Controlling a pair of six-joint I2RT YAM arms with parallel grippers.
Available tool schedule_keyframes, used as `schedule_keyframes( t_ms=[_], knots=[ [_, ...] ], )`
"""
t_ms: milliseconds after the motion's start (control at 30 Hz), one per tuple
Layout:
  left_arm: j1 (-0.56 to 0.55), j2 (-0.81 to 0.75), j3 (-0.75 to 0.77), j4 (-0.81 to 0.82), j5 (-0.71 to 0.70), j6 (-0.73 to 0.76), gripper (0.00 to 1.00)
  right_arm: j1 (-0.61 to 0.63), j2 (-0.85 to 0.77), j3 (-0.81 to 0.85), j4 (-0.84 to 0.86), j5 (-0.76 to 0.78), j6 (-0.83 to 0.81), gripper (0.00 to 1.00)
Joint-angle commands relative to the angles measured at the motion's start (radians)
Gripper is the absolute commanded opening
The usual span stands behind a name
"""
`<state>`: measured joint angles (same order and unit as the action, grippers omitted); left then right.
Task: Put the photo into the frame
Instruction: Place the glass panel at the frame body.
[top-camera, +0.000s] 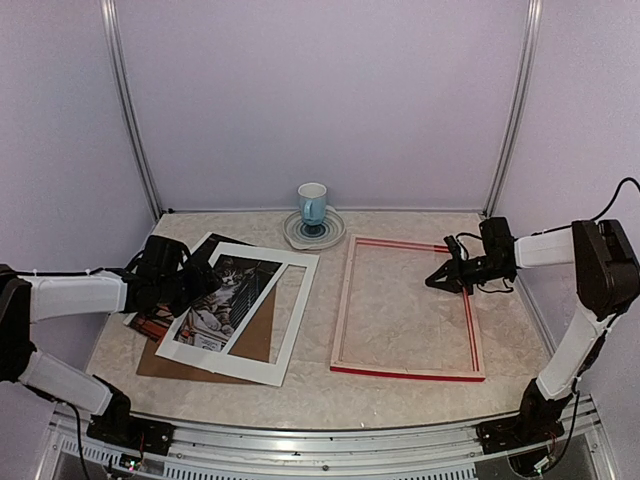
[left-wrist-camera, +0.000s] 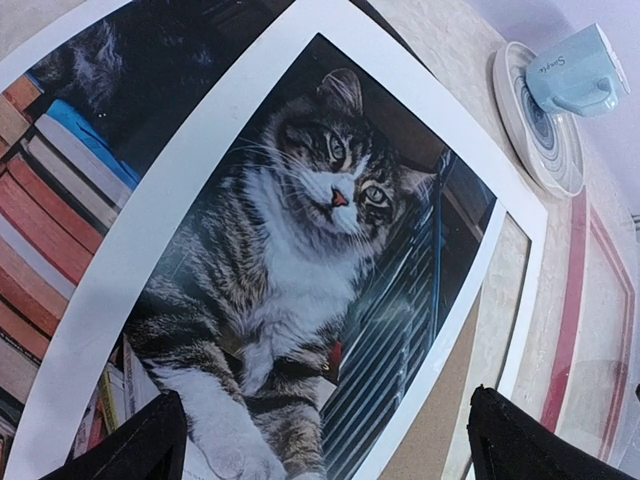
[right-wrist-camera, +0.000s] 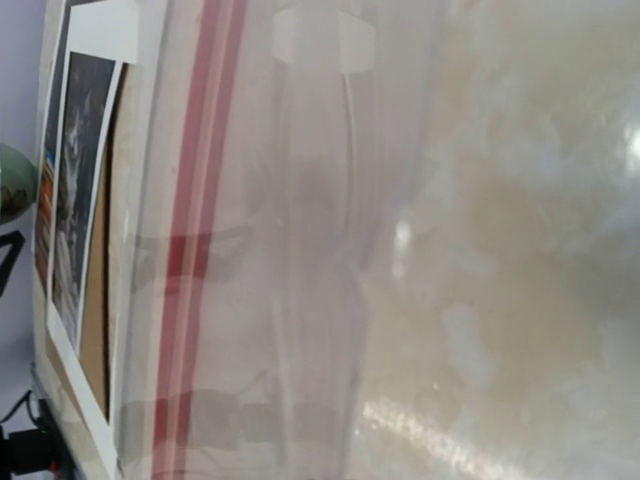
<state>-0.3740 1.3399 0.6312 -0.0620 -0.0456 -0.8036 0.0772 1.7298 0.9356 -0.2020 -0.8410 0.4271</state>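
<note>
The photo (top-camera: 222, 300), a print of a grey tabby cat and books, lies at the left under a white mat board (top-camera: 262, 365), showing through its window. My left gripper (top-camera: 207, 281) hovers just above it, open, with nothing between its black fingertips (left-wrist-camera: 140, 450). The left wrist view shows the cat on the photo (left-wrist-camera: 300, 230) close up. The frame (top-camera: 405, 373) lies flat at the right, red edge toward me. My right gripper (top-camera: 434, 283) is shut on nothing, low over the frame's far right part. In the blurred right wrist view its fingers do not show, just the frame's red strip (right-wrist-camera: 195, 240) and, at the left edge, the photo and mat.
A brown backing board (top-camera: 262, 338) lies under the mat and the photo. A pale blue cup (top-camera: 312, 203) stands on a striped saucer (top-camera: 330, 234) at the back centre, beside the frame's far left corner. Walls close in the marbled table on three sides.
</note>
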Motion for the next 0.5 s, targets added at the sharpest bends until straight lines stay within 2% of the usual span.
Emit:
schedule_keyframes(
  t_ms=[0, 467],
  knots=[
    [-0.010, -0.022, 0.047, -0.022, 0.017, 0.019, 0.97, -0.024, -0.009, 0.037, -0.071, 0.033, -0.081, 0.00],
    [-0.014, -0.004, 0.216, -0.143, 0.094, 0.123, 0.97, -0.050, -0.013, 0.023, -0.099, 0.055, -0.109, 0.00]
  ],
)
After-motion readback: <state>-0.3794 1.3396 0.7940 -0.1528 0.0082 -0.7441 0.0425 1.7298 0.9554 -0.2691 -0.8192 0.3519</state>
